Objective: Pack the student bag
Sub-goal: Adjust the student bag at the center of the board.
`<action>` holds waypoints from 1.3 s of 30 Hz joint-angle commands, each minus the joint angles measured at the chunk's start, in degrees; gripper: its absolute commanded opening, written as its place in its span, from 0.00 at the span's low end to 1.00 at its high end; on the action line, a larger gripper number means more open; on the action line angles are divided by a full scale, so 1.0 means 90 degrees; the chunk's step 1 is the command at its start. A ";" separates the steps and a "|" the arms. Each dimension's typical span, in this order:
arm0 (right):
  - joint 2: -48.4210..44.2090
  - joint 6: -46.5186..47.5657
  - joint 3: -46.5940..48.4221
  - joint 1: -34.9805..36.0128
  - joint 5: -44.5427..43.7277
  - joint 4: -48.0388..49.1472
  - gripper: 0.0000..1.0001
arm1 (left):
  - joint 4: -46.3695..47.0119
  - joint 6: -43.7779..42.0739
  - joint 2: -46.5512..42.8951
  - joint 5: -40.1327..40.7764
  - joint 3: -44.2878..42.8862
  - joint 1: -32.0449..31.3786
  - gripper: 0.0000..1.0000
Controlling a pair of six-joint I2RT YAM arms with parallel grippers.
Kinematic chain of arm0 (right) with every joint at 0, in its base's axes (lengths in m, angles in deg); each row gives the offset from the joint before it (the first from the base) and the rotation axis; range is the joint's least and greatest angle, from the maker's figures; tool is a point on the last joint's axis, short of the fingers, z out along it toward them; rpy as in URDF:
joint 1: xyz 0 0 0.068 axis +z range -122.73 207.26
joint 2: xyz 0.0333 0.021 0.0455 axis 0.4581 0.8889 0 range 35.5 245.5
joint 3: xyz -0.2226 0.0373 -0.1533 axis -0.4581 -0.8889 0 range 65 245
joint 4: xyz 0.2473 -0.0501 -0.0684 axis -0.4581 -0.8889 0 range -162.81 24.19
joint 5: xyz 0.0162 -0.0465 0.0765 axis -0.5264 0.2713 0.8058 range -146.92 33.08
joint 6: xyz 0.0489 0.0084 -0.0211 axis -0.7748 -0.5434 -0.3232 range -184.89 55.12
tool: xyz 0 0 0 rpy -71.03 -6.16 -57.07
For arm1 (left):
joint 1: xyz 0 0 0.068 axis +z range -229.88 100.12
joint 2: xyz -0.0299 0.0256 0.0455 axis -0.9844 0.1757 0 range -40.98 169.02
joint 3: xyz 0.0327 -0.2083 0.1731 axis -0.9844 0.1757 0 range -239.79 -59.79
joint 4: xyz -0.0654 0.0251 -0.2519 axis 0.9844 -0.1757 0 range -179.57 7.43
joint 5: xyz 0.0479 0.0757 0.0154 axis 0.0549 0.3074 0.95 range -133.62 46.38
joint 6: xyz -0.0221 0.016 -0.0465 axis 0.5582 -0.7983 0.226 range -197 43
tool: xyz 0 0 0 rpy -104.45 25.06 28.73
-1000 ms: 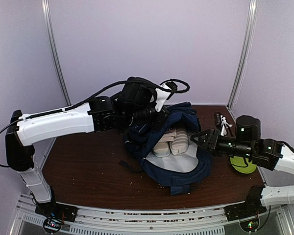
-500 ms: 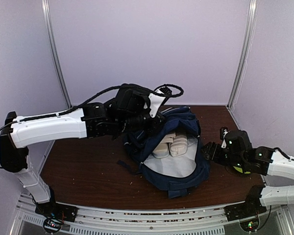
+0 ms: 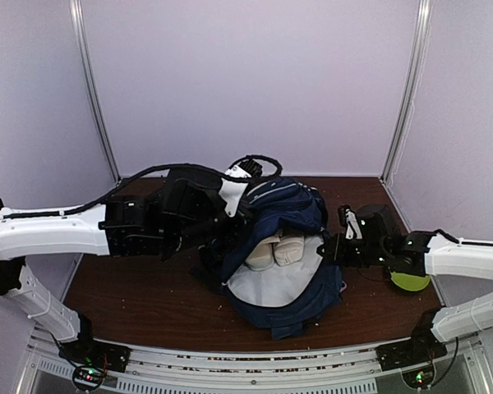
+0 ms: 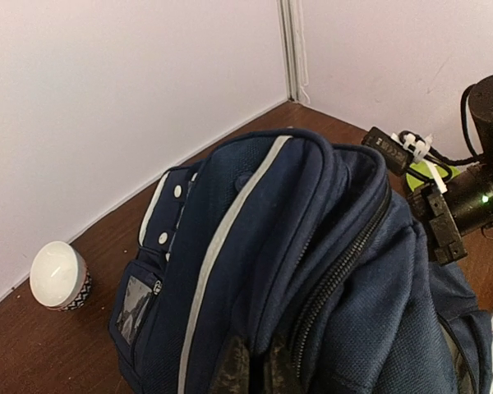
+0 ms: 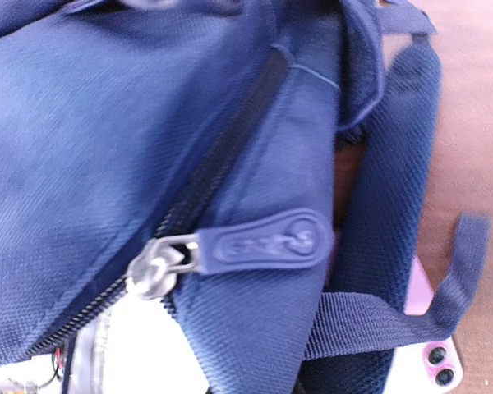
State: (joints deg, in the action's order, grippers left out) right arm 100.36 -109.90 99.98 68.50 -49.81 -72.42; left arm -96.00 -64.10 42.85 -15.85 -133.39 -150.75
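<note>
Backpack (image 3: 292, 212) gaping; L gripper (image 4: 251, 368) pinching its top; R gripper (image 3: 329, 248) closed.

Soft, even, bright lighting; right wrist close-up blurred, pale glare below.

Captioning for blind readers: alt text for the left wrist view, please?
A navy-blue student bag with a white stripe fills the frame, its fabric pinched at the bottom edge by the shut left gripper. The right gripper sits at the bag's far side, and a white round object stands on the brown table to its left.
</note>
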 commanded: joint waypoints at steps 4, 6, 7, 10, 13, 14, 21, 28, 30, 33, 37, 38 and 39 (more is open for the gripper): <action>0.0611 0.0931 0.1549 0.0238 0.1067 -0.0055 0.00 | 0.0186 0.0658 -0.1042 0.2031 -0.0023 -0.0352 0.00; 0.1046 0.0908 0.1955 0.0399 0.1332 0.0006 0.00 | -0.0245 0.0943 -0.1280 0.2425 0.0066 -0.0358 0.00; 0.1248 0.0881 0.2098 0.0486 0.1434 0.0087 0.00 | -0.0394 0.1075 -0.1406 0.2578 0.0168 -0.0358 0.00; 0.1920 0.0850 0.2618 0.0816 0.1509 0.0213 0.00 | -0.1126 0.1564 -0.1763 0.2895 0.0307 -0.0371 0.00; 0.2627 0.0790 0.3163 0.1148 0.1547 0.0385 0.00 | -0.2085 0.2096 -0.1953 0.3268 0.0360 -0.0440 0.00; 0.2854 0.0770 0.3344 0.1245 0.1544 0.0502 0.00 | -0.2344 0.2284 -0.2000 0.3331 0.0382 -0.0445 0.00; 0.4453 0.0533 0.4501 0.1603 0.1292 0.0749 0.00 | -0.3150 0.3319 -0.2180 0.3422 0.0932 -0.0454 0.00; 0.4771 0.0600 0.4592 0.1627 0.0877 0.0604 0.16 | -0.3130 0.3834 -0.1690 0.3109 0.1404 -0.0400 0.00; 0.4445 0.0707 0.4237 0.1622 0.0739 0.0566 0.31 | -0.2873 0.3749 -0.1503 0.2882 0.1510 -0.0289 0.00; 0.3719 0.0927 0.3647 0.1613 0.0388 0.0251 0.47 | -0.2254 0.3427 -0.1284 0.2514 0.1636 -0.0122 0.00; 0.2690 0.1269 0.2858 0.1599 -0.0094 -0.0179 0.60 | -0.1429 0.2886 -0.0991 0.1966 0.1630 0.0235 0.00; 0.2428 0.1329 0.2684 0.1598 -0.0299 -0.0332 0.62 | -0.1281 0.2759 -0.0918 0.1833 0.1622 0.0366 0.00; 0.2202 0.1358 0.2480 0.1599 -0.0537 -0.0453 0.64 | -0.1102 0.2647 -0.0851 0.1676 0.1613 0.0524 0.00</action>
State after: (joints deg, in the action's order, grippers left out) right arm 128.34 -101.18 126.98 82.64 -46.51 -72.44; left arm -114.41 -35.92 33.10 3.50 -119.45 -151.01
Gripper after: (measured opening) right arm 0.611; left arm 0.041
